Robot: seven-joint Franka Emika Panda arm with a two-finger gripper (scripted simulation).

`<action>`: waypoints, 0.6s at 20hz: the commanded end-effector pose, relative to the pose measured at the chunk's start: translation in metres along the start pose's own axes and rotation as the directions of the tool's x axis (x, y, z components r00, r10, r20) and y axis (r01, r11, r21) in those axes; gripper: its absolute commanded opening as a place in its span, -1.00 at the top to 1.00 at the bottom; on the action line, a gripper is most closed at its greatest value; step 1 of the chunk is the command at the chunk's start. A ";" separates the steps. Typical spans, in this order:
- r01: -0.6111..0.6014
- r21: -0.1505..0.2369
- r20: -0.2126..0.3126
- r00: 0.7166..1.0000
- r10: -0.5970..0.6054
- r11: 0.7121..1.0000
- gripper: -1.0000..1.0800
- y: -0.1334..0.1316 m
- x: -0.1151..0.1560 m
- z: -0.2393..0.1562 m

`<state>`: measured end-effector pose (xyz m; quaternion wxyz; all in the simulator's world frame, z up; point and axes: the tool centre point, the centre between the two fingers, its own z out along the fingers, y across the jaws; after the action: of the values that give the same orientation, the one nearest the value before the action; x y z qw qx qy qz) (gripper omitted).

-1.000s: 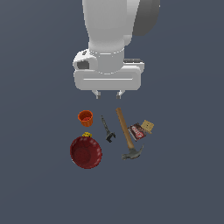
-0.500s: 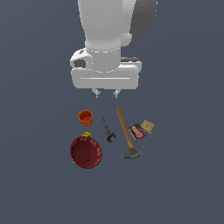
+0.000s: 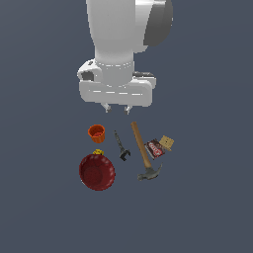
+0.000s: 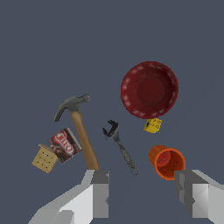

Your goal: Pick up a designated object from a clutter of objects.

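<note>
Open, empty tool (image 3: 116, 108) above clutter, off to one side of orange cup (image 3: 96, 132).
Risk if lowered here: clipping cup rim, tipping it toward yellow piece (image 4: 152, 125) and red bowl (image 4: 149, 89).

— Arm posture?
— White arm descends from the top of the exterior view, wrist pointing straight down, the flat hand block square across it.
— Tool (image 3: 117, 108) condition?
— Jaws spread wide — two short fingertips (image 3: 105, 107) show below the block, well apart. In the wrist view the tool (image 4: 142, 192) has both grey fingers (image 4: 100, 192) parted, with clear space between them.
— Anything held?
— Nothing between the fingers. The tool hangs clear above the surface, touching nothing.
</note>
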<state>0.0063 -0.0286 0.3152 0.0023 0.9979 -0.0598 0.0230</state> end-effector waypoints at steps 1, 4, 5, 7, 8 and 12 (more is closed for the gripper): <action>-0.034 -0.013 -0.002 0.999 0.034 0.999 -0.23 0.005 0.000 0.007; -0.085 -0.031 -0.006 0.996 0.085 0.996 -0.23 0.012 0.001 0.016; -0.105 -0.038 -0.008 0.995 0.104 0.994 -0.23 0.015 0.001 0.020; -0.146 -0.052 -0.013 0.989 0.145 0.988 -0.23 0.020 0.001 0.028; -0.168 -0.060 -0.017 0.986 0.167 0.984 -0.23 0.023 0.001 0.032; -0.253 -0.088 -0.033 0.967 0.251 0.964 -0.23 0.035 0.001 0.049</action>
<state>0.0055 -0.0595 0.2730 0.0402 0.9841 -0.1708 0.0294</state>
